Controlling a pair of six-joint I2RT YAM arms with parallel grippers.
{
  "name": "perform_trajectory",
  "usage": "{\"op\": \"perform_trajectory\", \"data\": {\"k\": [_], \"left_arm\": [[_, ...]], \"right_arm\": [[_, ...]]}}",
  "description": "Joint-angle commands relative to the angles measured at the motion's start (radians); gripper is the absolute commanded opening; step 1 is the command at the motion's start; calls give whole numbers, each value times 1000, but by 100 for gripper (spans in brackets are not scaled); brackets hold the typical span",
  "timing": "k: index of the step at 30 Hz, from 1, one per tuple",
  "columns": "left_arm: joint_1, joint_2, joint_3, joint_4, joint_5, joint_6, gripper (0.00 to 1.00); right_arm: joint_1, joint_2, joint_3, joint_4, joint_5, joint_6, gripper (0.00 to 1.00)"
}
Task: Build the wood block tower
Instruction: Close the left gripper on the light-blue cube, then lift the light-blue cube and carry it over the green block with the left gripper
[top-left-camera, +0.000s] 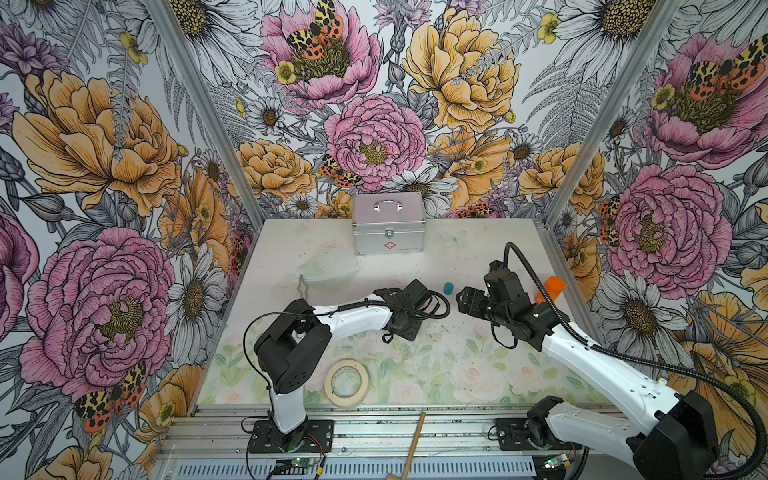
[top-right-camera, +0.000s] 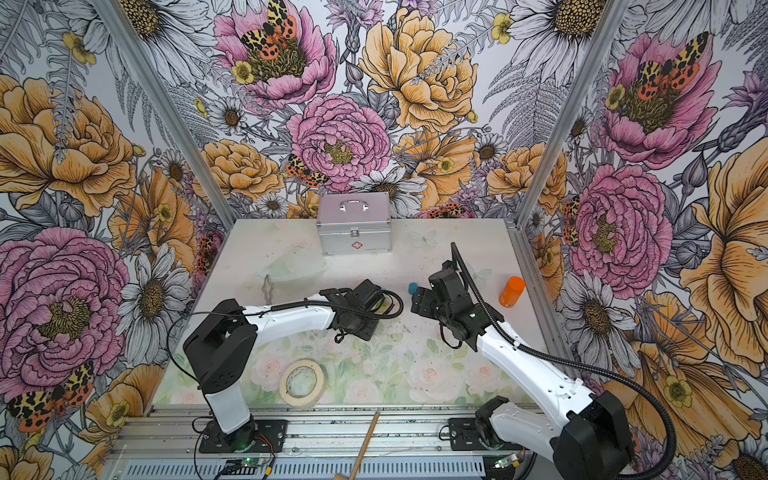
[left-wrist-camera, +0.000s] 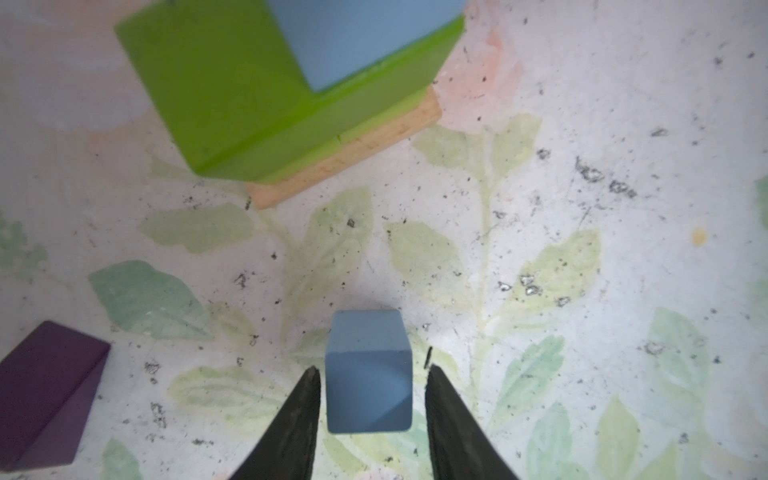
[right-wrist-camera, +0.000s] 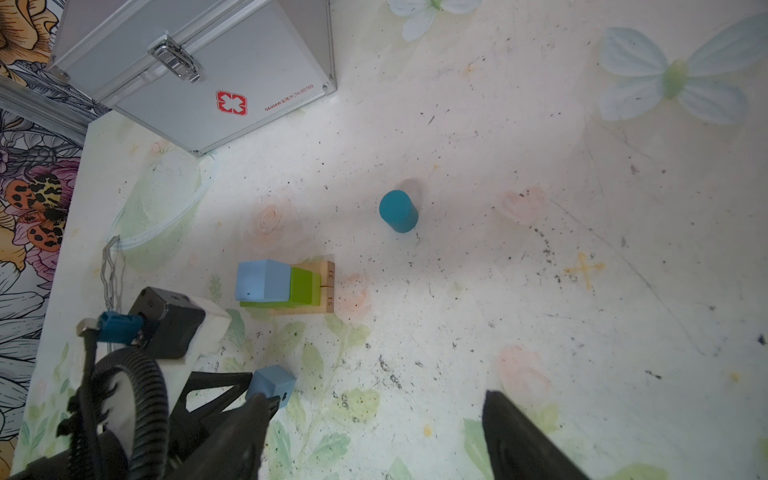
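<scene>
The partly built tower (right-wrist-camera: 291, 286) has tan bars (left-wrist-camera: 353, 162) at the base, lime-green blocks (left-wrist-camera: 232, 95) on them and a light-blue cube (left-wrist-camera: 353, 37) on top. A second light-blue cube (left-wrist-camera: 368, 374) sits between the fingers of my left gripper (left-wrist-camera: 372, 370), which is open with a narrow gap on each side. The purple roof block (left-wrist-camera: 45, 390) lies to one side. A teal cylinder (right-wrist-camera: 398, 211) stands apart from the tower and shows in both top views (top-left-camera: 448, 287). My right gripper (right-wrist-camera: 378, 399) hangs open and empty beside the left one. In both top views the left wrist hides the tower.
A silver first-aid case (top-left-camera: 388, 226) stands at the back. An orange container (top-left-camera: 552, 289) is at the right wall, a tape roll (top-left-camera: 347, 382) near the front, and a clear plastic bowl (top-left-camera: 328, 266) and a metal clip (top-left-camera: 302, 286) at the back left.
</scene>
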Motion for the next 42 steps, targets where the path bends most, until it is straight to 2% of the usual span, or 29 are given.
{"op": "perform_trajectory", "data": {"k": [1, 23, 28, 32, 38, 42], "left_arm": [[1, -1, 2, -1, 9, -3, 42], [1, 34, 3, -5, 11, -5, 40], [-1, 23, 1, -10, 8, -10, 24], [-1, 18, 19, -61, -3, -19, 0], [7, -112, 65, -247, -96, -80, 0], [47, -194, 115, -316, -90, -135, 0]], "right_arm": [[-5, 3, -5, 27, -6, 11, 83], [-7, 0, -11, 27, -7, 15, 83], [-6, 1, -14, 28, -9, 15, 83], [-6, -2, -14, 29, -9, 16, 83], [-7, 8, -5, 36, -26, 7, 83], [-7, 27, 8, 40, -35, -2, 83]]}}
